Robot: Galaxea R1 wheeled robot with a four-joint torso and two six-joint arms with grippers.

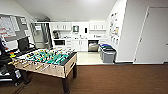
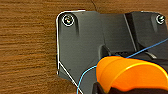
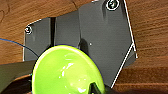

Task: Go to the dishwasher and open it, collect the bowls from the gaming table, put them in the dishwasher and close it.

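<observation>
An orange bowl [image 2: 130,72] hangs over the wooden floor in the left wrist view, with my left gripper [image 2: 112,89] shut on its rim. My right gripper [image 3: 93,89] is shut on the edge of a glossy green bowl [image 3: 65,72], also above the floor. The dishwasher [image 1: 93,46] is a steel-fronted unit under the counter of the far kitchen; I cannot tell from here how its door stands. The gaming table is in view at the left.
A green-field table-football table [image 1: 46,62] stands close at the left. Grey bins with blue lids [image 1: 108,53] line the right side of the way into the kitchen. A white door [image 1: 152,37] is at right, a desk with a monitor [image 1: 23,44] at left.
</observation>
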